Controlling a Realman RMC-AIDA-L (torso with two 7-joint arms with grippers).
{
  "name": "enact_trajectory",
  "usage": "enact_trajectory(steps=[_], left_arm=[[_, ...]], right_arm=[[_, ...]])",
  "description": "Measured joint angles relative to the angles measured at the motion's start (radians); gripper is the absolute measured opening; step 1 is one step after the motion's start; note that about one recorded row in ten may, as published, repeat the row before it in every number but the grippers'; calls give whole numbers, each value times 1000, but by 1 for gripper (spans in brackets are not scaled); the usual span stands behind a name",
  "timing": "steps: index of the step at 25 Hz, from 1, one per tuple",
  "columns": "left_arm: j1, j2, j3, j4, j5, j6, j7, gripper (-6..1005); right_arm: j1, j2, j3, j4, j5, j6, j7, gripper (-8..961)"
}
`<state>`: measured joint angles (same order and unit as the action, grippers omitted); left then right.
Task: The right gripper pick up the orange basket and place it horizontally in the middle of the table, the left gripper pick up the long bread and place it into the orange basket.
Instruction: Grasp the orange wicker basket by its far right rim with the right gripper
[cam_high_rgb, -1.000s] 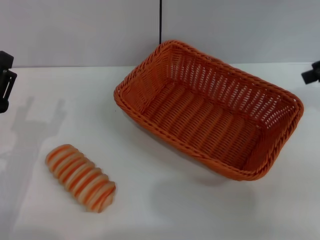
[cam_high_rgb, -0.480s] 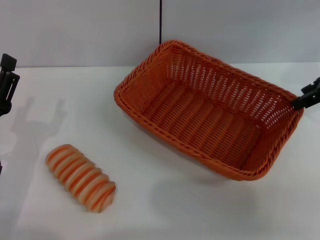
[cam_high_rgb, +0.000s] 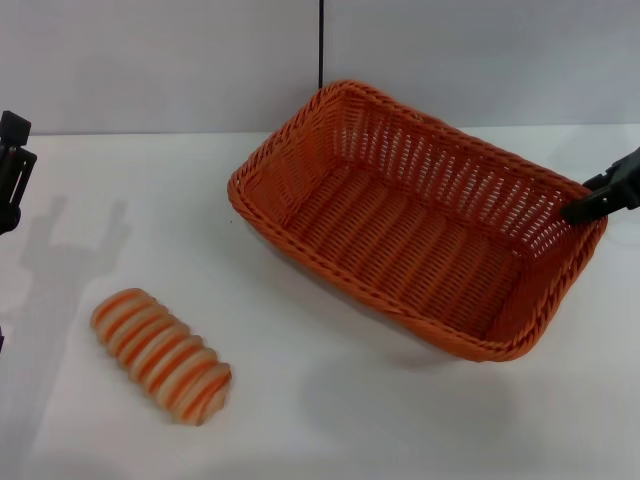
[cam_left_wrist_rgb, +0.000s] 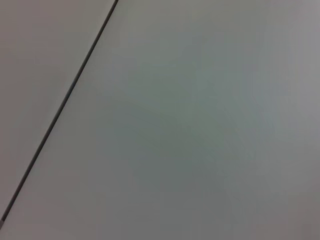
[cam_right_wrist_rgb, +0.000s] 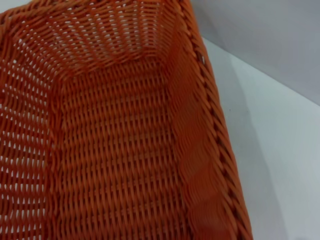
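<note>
The orange basket (cam_high_rgb: 420, 215) is sitting askew on the counter (cam_high_rgb: 330, 400). The right end effector (cam_high_rgb: 590, 200) is reaching its right rim, apparently touching; I cannot tell its finger state. The long bread (cam_high_rgb: 160, 355) is lying front-left. The left end effector (cam_high_rgb: 12, 170) is hovering at the far left.

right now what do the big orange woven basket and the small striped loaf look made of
The large orange woven basket looks like wicker or plastic rattan: braided rim, openwork sides, slight sheen. The small orange-and-cream striped loaf looks like a smooth moulded toy, probably plastic or foam; uncertain.
</note>
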<state>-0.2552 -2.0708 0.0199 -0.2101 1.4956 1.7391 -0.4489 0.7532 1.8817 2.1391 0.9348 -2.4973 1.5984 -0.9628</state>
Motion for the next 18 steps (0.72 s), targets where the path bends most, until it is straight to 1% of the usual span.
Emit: enact_trajectory(steps=[6, 10, 15, 18], left_arm=[[2, 1, 0, 0, 0, 0, 0, 843], [2, 1, 0, 0, 0, -6, -1, 843], [3, 2, 0, 0, 0, -17, -1, 844], [7, 2, 0, 0, 0, -17, -1, 844]], right_arm=[[1, 5, 3, -39, 4, -31, -9, 459], [-5, 18, 14, -38, 10, -56, -25, 452], [-14, 26, 25, -36, 34, -62, -51, 334], [-21, 26, 29, -36, 60, -56, -63, 264]])
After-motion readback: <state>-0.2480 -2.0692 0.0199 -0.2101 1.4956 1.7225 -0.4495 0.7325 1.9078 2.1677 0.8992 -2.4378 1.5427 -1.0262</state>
